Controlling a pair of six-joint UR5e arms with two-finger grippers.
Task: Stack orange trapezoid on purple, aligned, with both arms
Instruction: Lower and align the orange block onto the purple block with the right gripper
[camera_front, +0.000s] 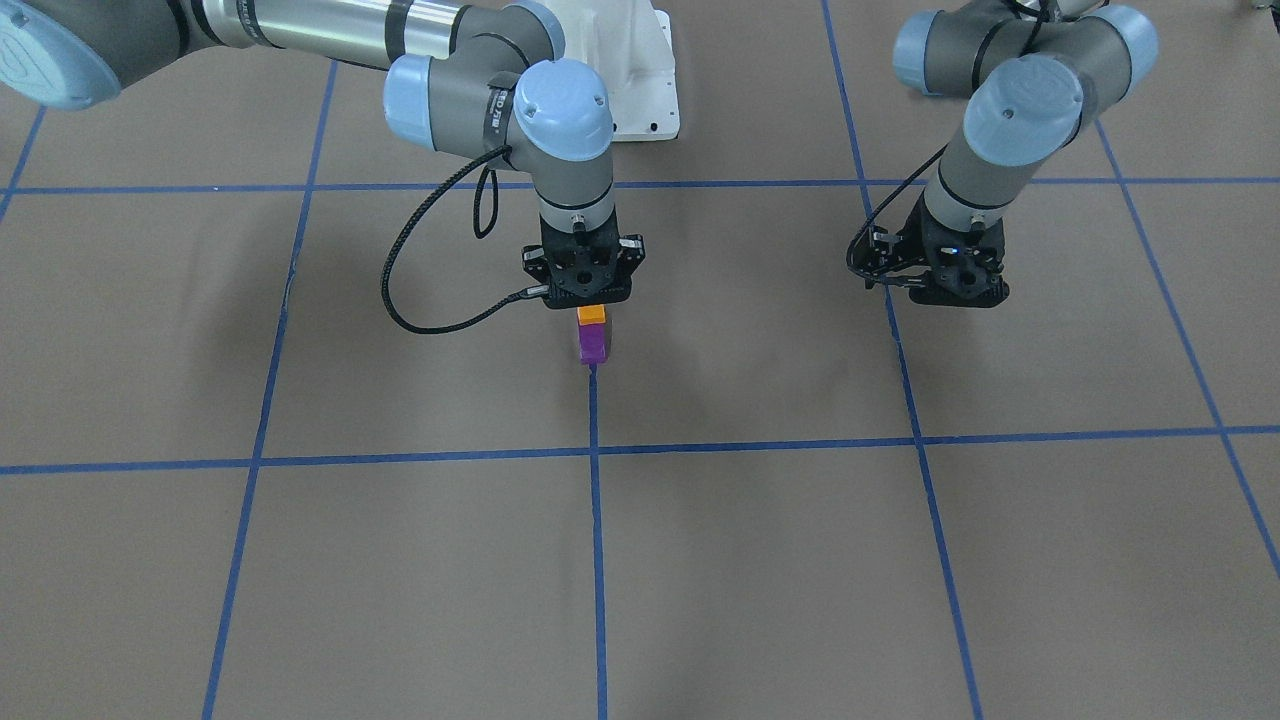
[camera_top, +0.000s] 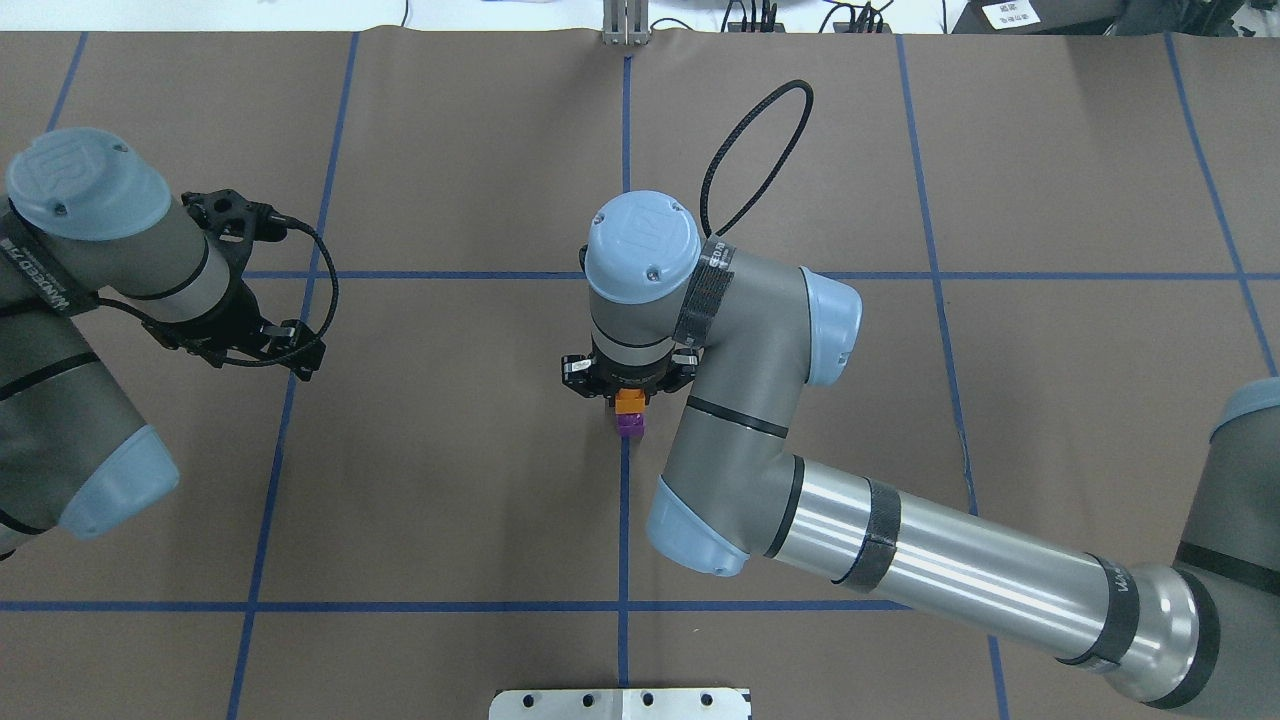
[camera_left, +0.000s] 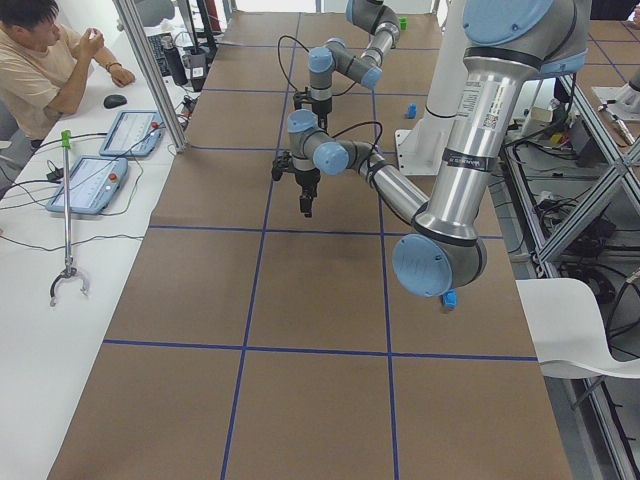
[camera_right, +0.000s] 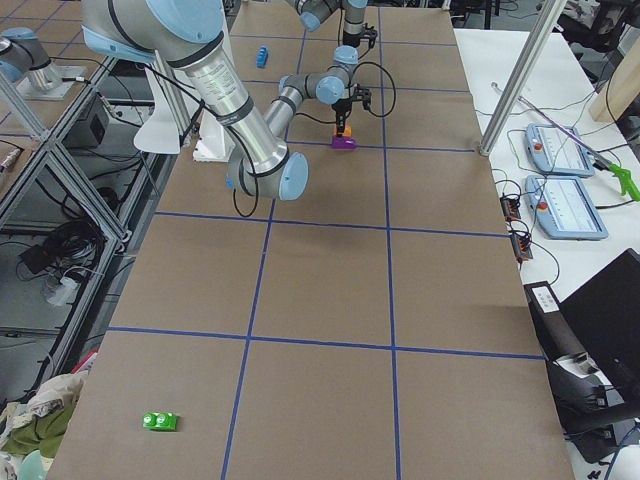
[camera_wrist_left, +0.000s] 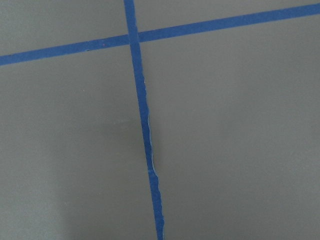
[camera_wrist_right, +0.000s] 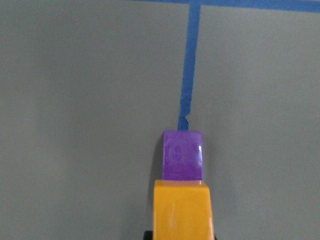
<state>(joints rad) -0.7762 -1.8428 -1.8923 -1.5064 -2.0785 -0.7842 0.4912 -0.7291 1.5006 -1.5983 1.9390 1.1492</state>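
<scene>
My right gripper (camera_front: 590, 303) points straight down and is shut on the orange trapezoid (camera_front: 591, 315). It holds the trapezoid directly over the purple block (camera_front: 593, 346), which stands on a blue tape line near the table's middle. In the overhead view the orange (camera_top: 630, 401) partly covers the purple (camera_top: 630, 426). The right wrist view shows the orange (camera_wrist_right: 182, 210) close up with the purple (camera_wrist_right: 183, 155) just beyond it. I cannot tell whether the two touch. My left gripper (camera_front: 955, 293) hangs empty above bare table, well apart from the blocks. Its jaws are wide open.
A green block (camera_right: 160, 421) lies near the table's end on my right. A long blue brick (camera_right: 262, 55) and a small blue block (camera_left: 411, 110) lie near the robot base (camera_front: 640, 80). A person (camera_left: 45, 60) sits beside the table.
</scene>
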